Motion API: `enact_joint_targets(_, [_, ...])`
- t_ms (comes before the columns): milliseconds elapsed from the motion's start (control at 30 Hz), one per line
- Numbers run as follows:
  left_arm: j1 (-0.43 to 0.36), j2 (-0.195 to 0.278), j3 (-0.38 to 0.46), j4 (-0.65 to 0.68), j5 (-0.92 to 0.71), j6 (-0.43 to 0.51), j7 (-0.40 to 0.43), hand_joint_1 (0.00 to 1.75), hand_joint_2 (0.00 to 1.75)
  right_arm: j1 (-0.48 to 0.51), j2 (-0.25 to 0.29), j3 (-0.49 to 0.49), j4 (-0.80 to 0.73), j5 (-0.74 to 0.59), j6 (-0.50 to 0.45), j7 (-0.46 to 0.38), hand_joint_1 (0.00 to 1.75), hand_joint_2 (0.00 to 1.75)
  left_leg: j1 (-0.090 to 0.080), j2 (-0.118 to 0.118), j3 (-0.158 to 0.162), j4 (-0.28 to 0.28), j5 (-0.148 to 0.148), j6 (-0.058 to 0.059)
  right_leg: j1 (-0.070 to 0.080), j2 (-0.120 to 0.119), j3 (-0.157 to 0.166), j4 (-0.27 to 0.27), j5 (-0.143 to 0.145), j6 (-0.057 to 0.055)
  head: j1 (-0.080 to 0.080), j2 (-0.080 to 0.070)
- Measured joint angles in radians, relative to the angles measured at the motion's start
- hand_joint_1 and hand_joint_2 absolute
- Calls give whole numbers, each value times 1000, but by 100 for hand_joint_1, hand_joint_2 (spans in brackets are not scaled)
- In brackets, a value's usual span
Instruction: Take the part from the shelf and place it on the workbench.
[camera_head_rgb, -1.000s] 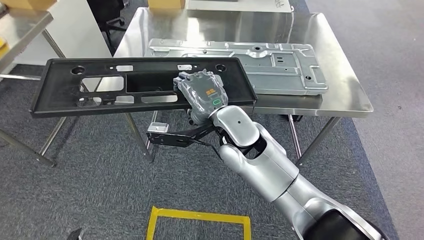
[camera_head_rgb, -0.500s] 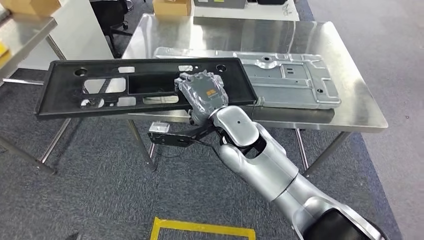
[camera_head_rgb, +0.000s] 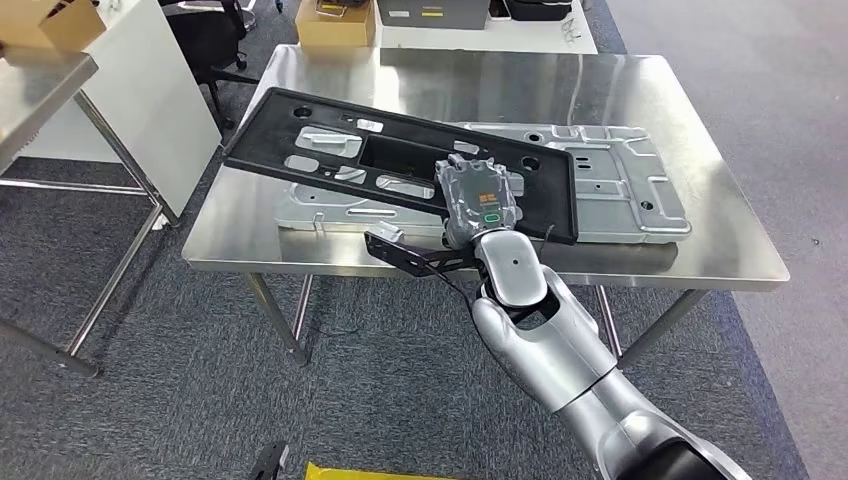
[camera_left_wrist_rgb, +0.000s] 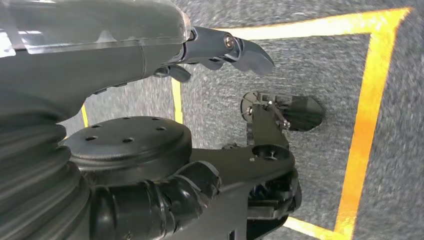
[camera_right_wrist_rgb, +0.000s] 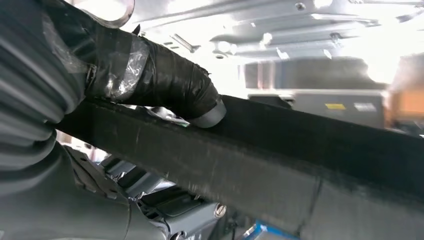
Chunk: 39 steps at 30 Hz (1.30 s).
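Note:
The part is a long black plastic panel (camera_head_rgb: 330, 140) with several cut-outs. My right hand (camera_head_rgb: 478, 198) grips its near edge toward one end and carries it tilted over the steel workbench (camera_head_rgb: 640, 85), its far end raised to the left. Up close in the right wrist view, my thumb (camera_right_wrist_rgb: 165, 80) presses on the underside of the black panel (camera_right_wrist_rgb: 280, 155). Under the panel lies a grey stamped metal plate (camera_head_rgb: 620, 180) on the bench. In the left wrist view my left hand (camera_left_wrist_rgb: 220, 47) hangs over the carpet with fingers apart and nothing in it.
A cardboard box (camera_head_rgb: 338, 22) and a grey case (camera_head_rgb: 432, 12) stand at the bench's far edge. Another steel table (camera_head_rgb: 45, 75) with a box stands at the left beside a white cabinet (camera_head_rgb: 170, 90). Yellow floor tape (camera_left_wrist_rgb: 367, 110) marks the carpet.
The whole view has shifted closer to the workbench as the camera moved. My right hand has carried the black panel forward over the bench top and turned it, so it now lies above the metal plate.

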Motion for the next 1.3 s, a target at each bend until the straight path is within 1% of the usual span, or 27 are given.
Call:
enact_joint_targets(33, [-3,-3,-16,5,-10,0,0,0,175,5,-4,-13,0,14,1,6,175,175,-4,-3,2,2,-11,15,0,0,4,1,-3,7,0,0])
enact_joint_targets(67, [-6,-5,-31,8,-20,0,0,0,175,10,-8,-27,0,27,2,12,175,175,-4,-4,7,2,-8,27,-1,-2,5,4,-5,14,0,0])
enact_joint_targets(100, [-7,-7,-46,11,-32,1,1,0,175,15,-12,-41,-1,40,2,19,175,175,-3,-6,13,-1,-9,36,-3,-3,-1,21,0,19,0,0])
enact_joint_targets(133, [-9,-9,-60,14,-46,2,1,0,175,19,-17,-56,-2,53,2,28,175,175,-3,-7,21,-4,-12,44,-5,-3,-21,55,3,24,1,0])
enact_joint_targets(200, [-12,-13,-92,17,-79,-8,9,0,175,31,-30,-89,-6,80,5,44,175,175,-3,-8,40,-11,-21,54,-7,-3,-98,172,-13,31,1,0])
enact_joint_targets(267, [-12,-16,-128,13,-113,-39,28,0,175,54,-45,-133,-9,113,11,55,175,175,-6,-13,61,-14,-37,59,-7,-3,-183,274,-67,35,1,0])
enact_joint_targets(300, [-11,-17,-146,6,-124,-57,38,0,175,68,-51,-157,-12,129,14,59,175,175,-7,-17,73,-14,-47,60,-7,-3,-211,288,-85,34,1,0])
enact_joint_targets(333, [-10,-19,-163,-1,-132,-72,46,0,175,80,-57,-178,-14,140,16,61,175,175,-9,-20,87,-14,-57,60,-6,-3,-224,273,-83,30,2,0])
enact_joint_targets(367, [-9,-20,-177,-8,-136,-81,51,0,175,89,-62,-196,-18,146,17,63,175,175,-11,-22,102,-14,-68,60,-3,-3,-223,228,-52,24,2,0])
enact_joint_targets(433, [-8,-22,-199,-18,-138,-90,54,0,175,98,-71,-218,-24,152,18,64,175,175,-15,-23,128,-15,-88,56,8,-1,-200,102,62,4,2,0])
enact_joint_targets(467, [-8,-24,-207,-23,-138,-94,55,0,175,99,-74,-226,-26,155,19,63,175,175,-17,-23,137,-16,-97,51,14,1,-190,55,107,-5,2,0])
enact_joint_targets(500, [-8,-25,-215,-28,-138,-100,56,0,175,101,-77,-232,-29,159,21,65,175,175,-18,-24,144,-19,-104,46,20,4,-182,28,137,-13,2,0])
enact_joint_targets(533, [-7,-25,-223,-32,-135,-107,54,0,175,104,-79,-239,-34,166,23,70,175,175,-20,-26,151,-18,-104,39,24,6,-177,17,145,-18,2,0])
enact_joint_targets(600, [-6,-23,-248,-38,-115,-107,41,0,175,118,-80,-256,-54,182,29,85,175,175,-20,-26,159,-16,-104,28,21,6,-158,4,148,-24,2,0])
enact_joint_targets(667, [-10,-20,-288,-32,-75,-60,33,0,175,139,-84,-279,-81,197,33,103,175,175,-19,-20,140,31,-123,22,17,4,-139,-9,145,-32,-1,0])
enact_joint_targets(700, [-13,-19,-310,-24,-53,-22,42,0,175,154,-87,-292,-98,202,35,112,175,175,-19,-16,112,81,-147,21,17,2,-132,-11,141,-37,-2,0])
enact_joint_targets(767, [-19,-18,-353,-3,-17,44,96,0,175,197,-100,-319,-138,212,42,128,175,175,-19,-13,37,198,-201,17,21,0,-124,-11,131,-45,-3,0])
enact_joint_targets(800, [-20,-17,-370,5,-2,53,138,0,175,221,-108,-330,-158,215,47,134,175,175,-19,-12,8,230,-212,17,23,0,-121,-10,126,-47,-3,0])
enact_joint_targets(833, [-22,-17,-386,11,14,51,190,0,175,245,-118,-341,-178,218,52,139,175,175,-19,-12,-7,230,-201,17,26,1,-118,-8,120,-48,-3,0])
enact_joint_targets(867, [-25,-16,-402,16,35,41,256,0,175,268,-129,-352,-200,219,56,143,175,175,-20,-12,-4,193,-166,21,28,2,-113,-5,114,-48,-3,0])
enact_joint_targets(900, [-28,-16,-417,19,60,22,328,0,175,289,-143,-364,-223,219,59,145,175,175,-22,-12,12,130,-115,27,30,3,-108,-2,108,-47,-3,0])
enact_joint_targets(933, [-31,-15,-432,23,88,-4,401,0,175,307,-159,-376,-243,217,59,143,175,175,-25,-11,29,70,-77,35,31,4,-104,1,102,-45,-2,0])
enact_joint_targets(967, [-34,-14,-446,25,115,-37,462,0,175,318,-176,-389,-259,215,59,137,175,175,-29,-12,44,20,-57,43,31,5,-103,4,98,-42,-2,0])
enact_joint_targets(1000, [-37,-14,-458,27,141,-70,501,0,175,326,-193,-401,-269,213,58,127,175,175,-33,-13,51,-8,-45,50,31,6,-105,6,94,-38,-1,0])
enact_joint_targets(1033, [-39,-13,-468,29,164,-94,522,0,175,332,-208,-414,-274,212,56,115,175,175,-35,-14,53,-16,-46,53,30,6,-107,9,92,-34,-1,0])
enact_joint_targets(1133, [-39,-13,-495,30,226,-104,531,0,175,345,-253,-447,-280,215,51,79,175,175,-40,-19,55,-24,-28,49,26,7,-111,13,88,-28,-1,0])
enact_joint_targets(1300, [-37,-12,-530,30,293,-73,533,0,175,346,-312,-480,-265,208,44,37,175,175,-47,-27,54,-24,-30,54,19,2,-111,11,84,-20,-1,0])
